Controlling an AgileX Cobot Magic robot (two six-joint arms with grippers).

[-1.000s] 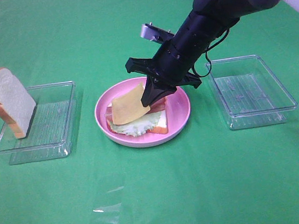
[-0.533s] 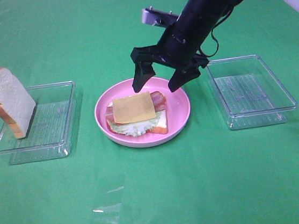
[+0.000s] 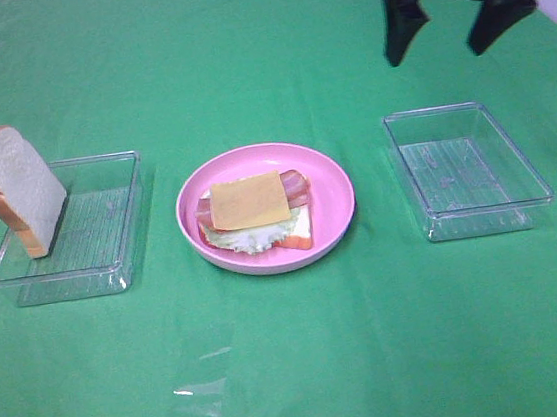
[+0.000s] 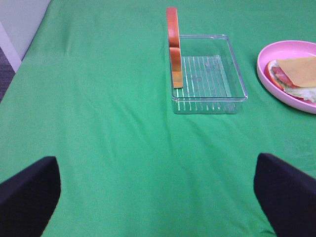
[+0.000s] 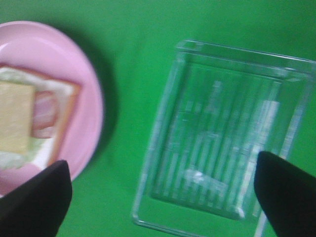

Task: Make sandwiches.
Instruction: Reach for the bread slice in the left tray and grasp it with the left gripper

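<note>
An open-faced sandwich (image 3: 254,214) lies on the pink plate (image 3: 333,202): a bread slice at the bottom, lettuce, bacon strips and a square cheese slice (image 3: 247,200) on top. It also shows in the left wrist view (image 4: 295,76) and the right wrist view (image 5: 29,123). A second bread slice (image 3: 20,190) leans upright on the edge of the left clear tray (image 3: 100,229). My right gripper (image 3: 447,26) hangs open high at the back right, above the empty right tray (image 3: 465,169), holding nothing. My left gripper (image 4: 158,195) is open near the table's front left, empty.
Green cloth covers the whole table. The two clear trays flank the plate. In the left wrist view the left tray (image 4: 207,74) holds only the leaning bread slice (image 4: 173,47). In the right wrist view the right tray (image 5: 222,133) is empty.
The right gripper let go of the cheese slice onto the sandwich, opened, and rose back to the right, away from the plate. The cheese now lies flat. Left arm unmoved.
</note>
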